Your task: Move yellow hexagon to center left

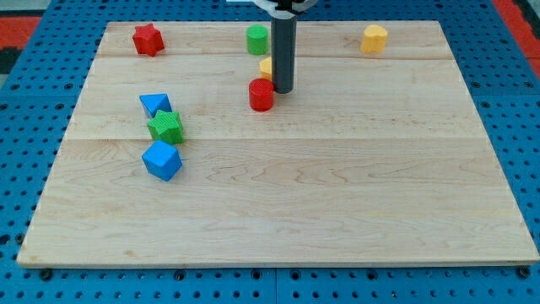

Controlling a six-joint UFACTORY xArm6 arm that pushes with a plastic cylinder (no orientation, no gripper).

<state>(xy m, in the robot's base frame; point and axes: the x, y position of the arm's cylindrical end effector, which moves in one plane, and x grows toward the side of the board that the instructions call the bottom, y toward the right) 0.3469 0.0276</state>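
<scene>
A yellow heart sits near the view's top right of the wooden board point(337, 194). A second yellow block point(266, 67) near the top centre is mostly hidden behind my rod; it is the hexagon. My tip point(282, 90) rests on the board just right of a red cylinder point(261, 95), close to or touching it, and just below the hidden yellow block. The yellow hexagon is just up and left of my tip.
A green cylinder point(257, 39) stands above the hidden yellow block. A red star point(148, 39) is at the top left. At centre left a blue triangle point(154, 105), a green block point(166, 127) and a blue cube point(162, 160) cluster together.
</scene>
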